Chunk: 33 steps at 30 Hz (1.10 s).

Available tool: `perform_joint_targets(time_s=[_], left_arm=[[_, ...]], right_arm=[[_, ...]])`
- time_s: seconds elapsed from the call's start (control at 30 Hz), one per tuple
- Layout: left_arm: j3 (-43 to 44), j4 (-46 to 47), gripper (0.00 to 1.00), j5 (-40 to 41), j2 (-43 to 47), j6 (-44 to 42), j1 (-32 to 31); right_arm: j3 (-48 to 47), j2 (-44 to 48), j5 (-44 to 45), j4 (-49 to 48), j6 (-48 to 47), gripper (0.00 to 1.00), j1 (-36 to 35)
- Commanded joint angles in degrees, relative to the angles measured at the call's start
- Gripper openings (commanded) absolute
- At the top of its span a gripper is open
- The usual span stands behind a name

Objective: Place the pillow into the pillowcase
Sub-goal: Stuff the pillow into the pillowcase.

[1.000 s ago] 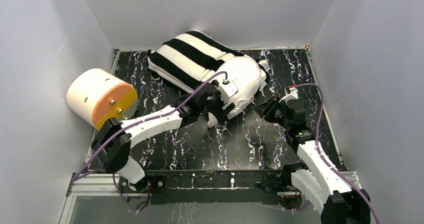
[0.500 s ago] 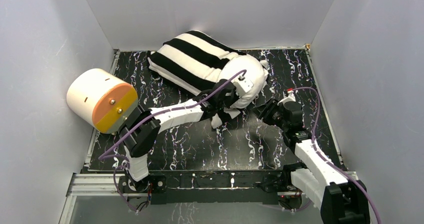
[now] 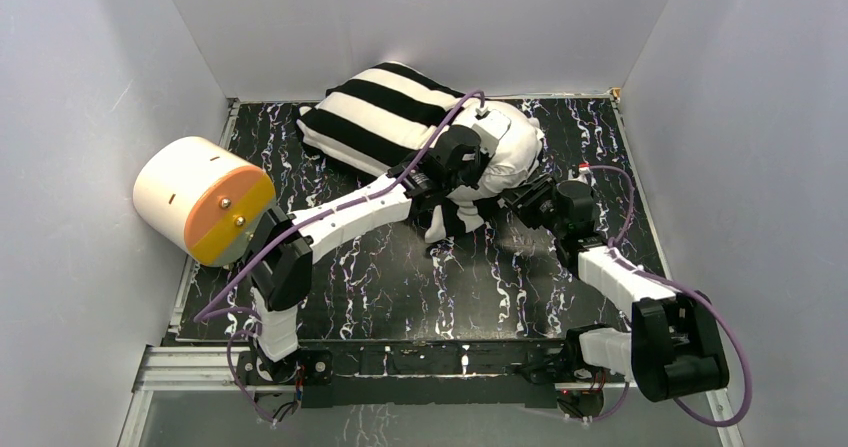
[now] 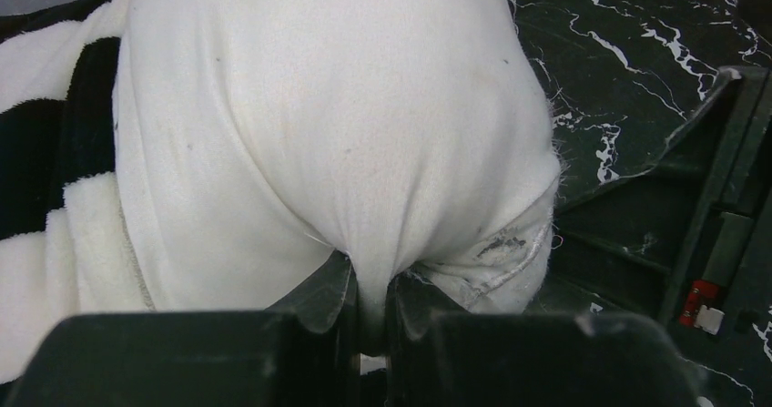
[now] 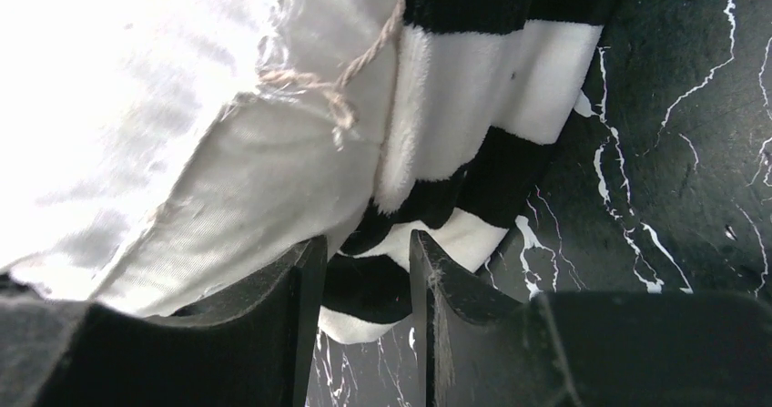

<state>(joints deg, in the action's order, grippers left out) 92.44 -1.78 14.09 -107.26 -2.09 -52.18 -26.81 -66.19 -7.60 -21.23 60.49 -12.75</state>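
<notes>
1. Cylinder [image 3: 200, 199]: cream body, orange end face. Left of the frame in the top view, at the left edge of the desk [image 3: 400, 287], which is black with white veining.

2. Left arm [image 3: 340, 217]: runs from the lower left up to the pillow's near side.

3. Pillowcase [image 3: 385, 117]: broad black and white stripes. Upper centre of the frame, against the back wall. It covers the left part of the pillow, and its open end faces right.

4. Left end effector [image 4: 369, 302]: jaws closed, pinching a tuck of the pillow's white cloth between them.

5. Pillow [image 3: 515, 152]: plain white and plump. Upper centre of the frame, just right of the stripes. Its left portion is inside the pillowcase and its right end bulges out bare.

6. Right end effector [image 5: 364, 279]: at the pillow's lower right. Jaws part open and empty, with the striped pillowcase beyond them and white pillow cloth just to their left.

7. Right arm [image 3: 620, 277]: reaches up from the lower right.
</notes>
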Motion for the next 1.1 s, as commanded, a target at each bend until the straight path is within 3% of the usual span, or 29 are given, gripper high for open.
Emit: perform_joint_targets(time_s=[0.0, 0.37, 0.73, 1.07], left_arm=[[4.1, 2.6, 0.00, 0.3, 1.4, 1.0, 0.5], [5.4, 2.4, 0.00, 0.2, -0.5, 1.0, 0.5], [7.3, 1.3, 0.00, 4.5, -3.4, -2.2, 0.5], [8.4, 0.4, 0.00, 3.0, -2.6, -1.3, 0.4]], right_arm=[[-3.9, -3.7, 1.7, -5.5, 3.3, 0.45, 0.2], [-4.8, -7.2, 3.7, -3.7, 7.4, 0.41, 0.0], [-0.7, -1.1, 8.0, -1.5, 5.6, 0.36, -2.6], [-1.9, -2.7, 11.4, -2.6, 5.9, 0.35, -5.5]])
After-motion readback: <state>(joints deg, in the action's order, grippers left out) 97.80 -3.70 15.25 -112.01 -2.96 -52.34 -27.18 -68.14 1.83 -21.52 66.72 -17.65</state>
